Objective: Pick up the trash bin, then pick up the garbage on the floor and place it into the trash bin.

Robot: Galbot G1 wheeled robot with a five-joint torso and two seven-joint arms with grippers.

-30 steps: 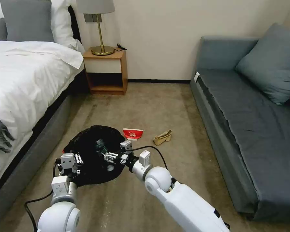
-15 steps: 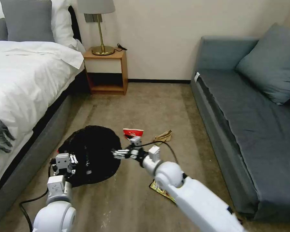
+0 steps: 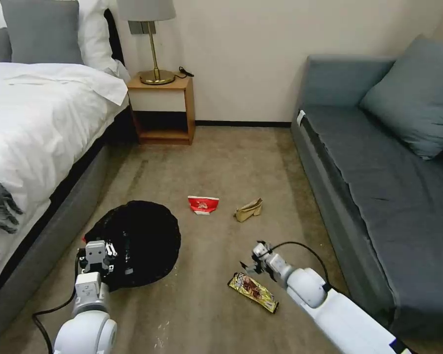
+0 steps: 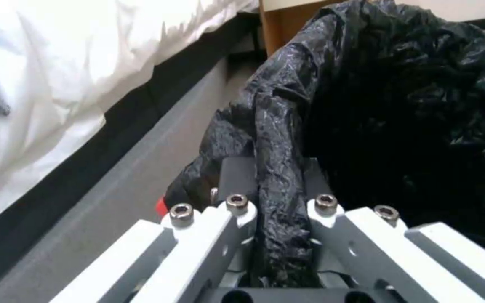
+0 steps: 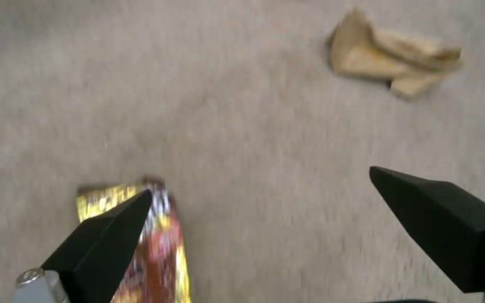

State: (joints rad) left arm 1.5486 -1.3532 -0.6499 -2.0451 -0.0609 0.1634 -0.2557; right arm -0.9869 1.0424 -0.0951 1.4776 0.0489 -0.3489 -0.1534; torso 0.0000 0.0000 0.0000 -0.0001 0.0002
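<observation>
The trash bin (image 3: pixel 138 236), lined with a crinkly black bag, hangs at the left beside the bed. My left gripper (image 3: pixel 97 255) is shut on its near rim; in the left wrist view the bag's fold (image 4: pixel 276 235) is pinched between the fingers of that gripper (image 4: pixel 276 202). Three pieces of garbage lie on the carpet: a red-and-white paper container (image 3: pixel 203 204), crumpled tan paper (image 3: pixel 248 210) and a yellow-brown snack wrapper (image 3: pixel 253 292). My right gripper (image 3: pixel 253 260) hovers open just above the wrapper's far end. In the right wrist view that gripper (image 5: pixel 259 181) shows the wrapper (image 5: pixel 158 252) by one fingertip and the tan paper (image 5: pixel 394 63) beyond.
A white bed (image 3: pixel 29 128) with a grey base runs along the left. A wooden nightstand (image 3: pixel 162 110) with a lamp stands at the back wall. A grey-blue sofa (image 3: pixel 379 187) fills the right. Open carpet lies between them.
My right gripper has left the space over the bin, swung right and dropped toward the snack wrapper, open. The bin and my left gripper have shifted slightly left and nearer.
</observation>
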